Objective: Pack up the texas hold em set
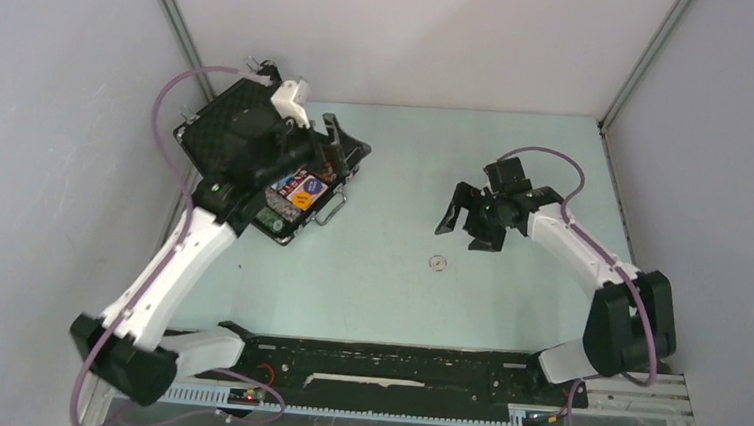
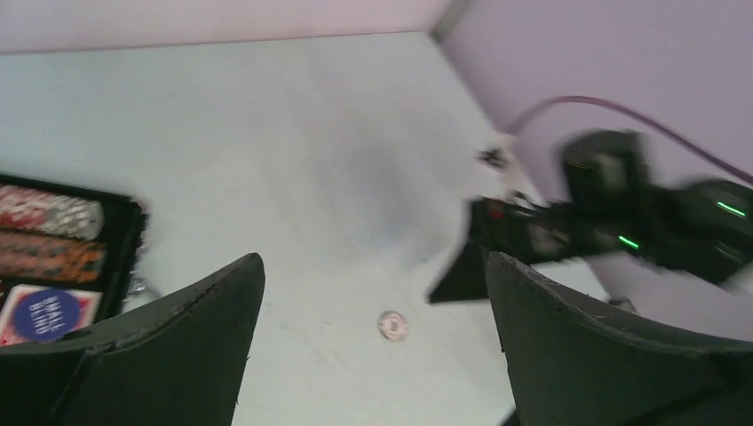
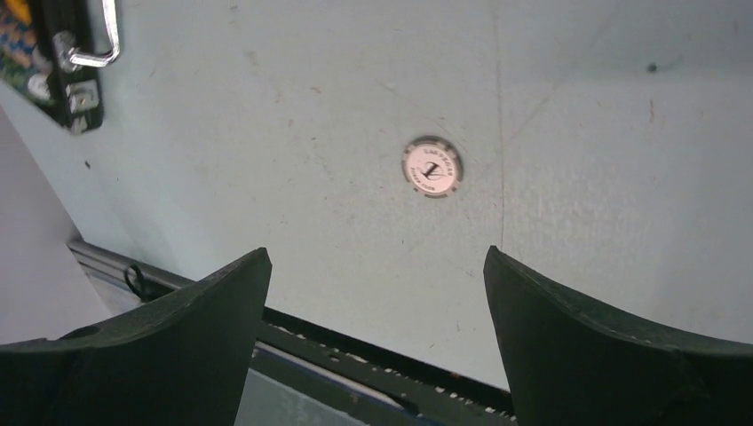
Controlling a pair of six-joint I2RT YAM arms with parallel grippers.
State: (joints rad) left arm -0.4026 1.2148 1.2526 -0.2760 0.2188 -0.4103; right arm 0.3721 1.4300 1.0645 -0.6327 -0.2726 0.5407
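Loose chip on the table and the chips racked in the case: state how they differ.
The loose chip lies flat and alone on the table; the racked chips stand on edge in rows inside the case. The loose chip is pale with grey rim marks; the racked chips look red-and-white and orange-and-dark. Both are round poker chips.

We see a pale green table (image 1: 387, 294) — grey walls (image 1: 415, 35) on three sides, a black rail (image 1: 443, 363) along its near edge.
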